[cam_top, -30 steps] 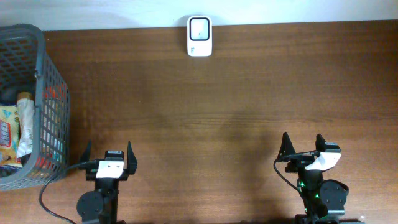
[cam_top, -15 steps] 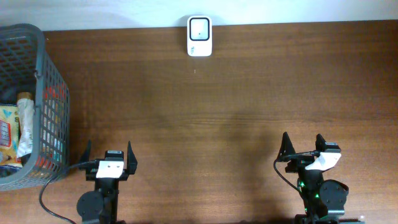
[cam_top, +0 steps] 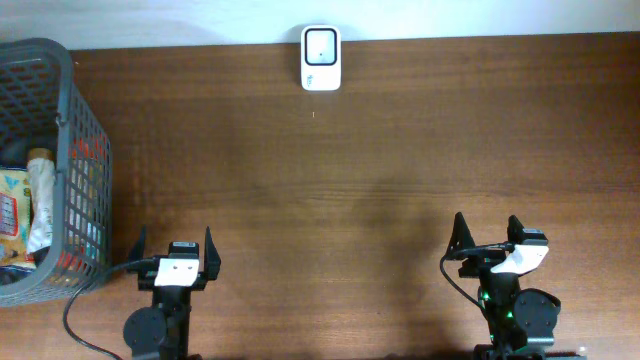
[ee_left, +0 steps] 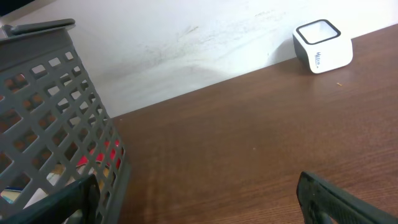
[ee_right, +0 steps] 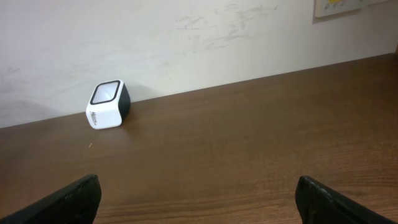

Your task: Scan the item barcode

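A white barcode scanner (cam_top: 321,58) with a dark window stands at the table's far edge, centre; it also shows in the left wrist view (ee_left: 323,46) and the right wrist view (ee_right: 108,104). Packaged items (cam_top: 25,215) lie inside a grey basket (cam_top: 70,120) at the left; red and yellow wrapping shows through its mesh (ee_left: 56,143). My left gripper (cam_top: 174,248) sits open near the front edge, right of the basket, with nothing between its fingers. Over at the front right, my right gripper (cam_top: 487,232) also stands open and empty.
The brown wooden table (cam_top: 380,170) stretches between the grippers and the scanner. A white wall (ee_right: 186,37) rises behind the far edge. The basket's corner stands close to my left gripper's left finger (ee_left: 62,202).
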`<state>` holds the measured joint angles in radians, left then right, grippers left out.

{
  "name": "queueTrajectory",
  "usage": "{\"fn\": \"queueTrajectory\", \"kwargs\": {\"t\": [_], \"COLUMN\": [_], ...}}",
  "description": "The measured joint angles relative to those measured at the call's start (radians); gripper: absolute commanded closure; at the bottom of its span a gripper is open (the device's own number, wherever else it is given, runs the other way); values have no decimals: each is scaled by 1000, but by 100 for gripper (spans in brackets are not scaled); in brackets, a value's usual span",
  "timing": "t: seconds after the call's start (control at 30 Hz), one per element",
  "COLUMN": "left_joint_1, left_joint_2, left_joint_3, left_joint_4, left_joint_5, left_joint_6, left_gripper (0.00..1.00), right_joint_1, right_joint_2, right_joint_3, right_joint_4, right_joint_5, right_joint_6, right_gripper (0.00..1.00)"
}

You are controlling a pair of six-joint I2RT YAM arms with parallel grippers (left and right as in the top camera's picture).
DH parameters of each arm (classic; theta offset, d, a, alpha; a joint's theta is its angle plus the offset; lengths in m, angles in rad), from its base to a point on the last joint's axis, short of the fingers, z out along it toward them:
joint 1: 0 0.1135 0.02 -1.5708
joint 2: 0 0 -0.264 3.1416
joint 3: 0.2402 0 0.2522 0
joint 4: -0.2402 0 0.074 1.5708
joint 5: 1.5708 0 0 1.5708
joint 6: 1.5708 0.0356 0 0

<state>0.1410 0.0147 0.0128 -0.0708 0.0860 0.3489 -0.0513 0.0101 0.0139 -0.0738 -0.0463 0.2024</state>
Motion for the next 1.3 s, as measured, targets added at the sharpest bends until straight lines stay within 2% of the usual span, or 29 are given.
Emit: {"fn": "queueTrajectory", "kwargs": {"t": [1.07, 1.17, 1.23, 1.3], "left_joint_1": [0, 0, 0, 0], "left_joint_2": [0, 0, 0, 14], "left_joint_3": [0, -1, 0, 36], "left_joint_4": [0, 39, 86, 70], "left_joint_5": [0, 16, 33, 41], "left_joint_6": [0, 0, -19, -70], "left_gripper": [1, 1, 1, 1], "right_joint_1": [0, 0, 0, 0], "right_joint_2": [0, 0, 0, 0], "right_joint_3": [0, 0, 0, 0], "right_joint_4": [0, 0, 0, 0], "right_joint_5": [0, 0, 0, 0], "right_joint_6": [0, 0, 0, 0], "right_gripper": [1, 1, 1, 1]}}
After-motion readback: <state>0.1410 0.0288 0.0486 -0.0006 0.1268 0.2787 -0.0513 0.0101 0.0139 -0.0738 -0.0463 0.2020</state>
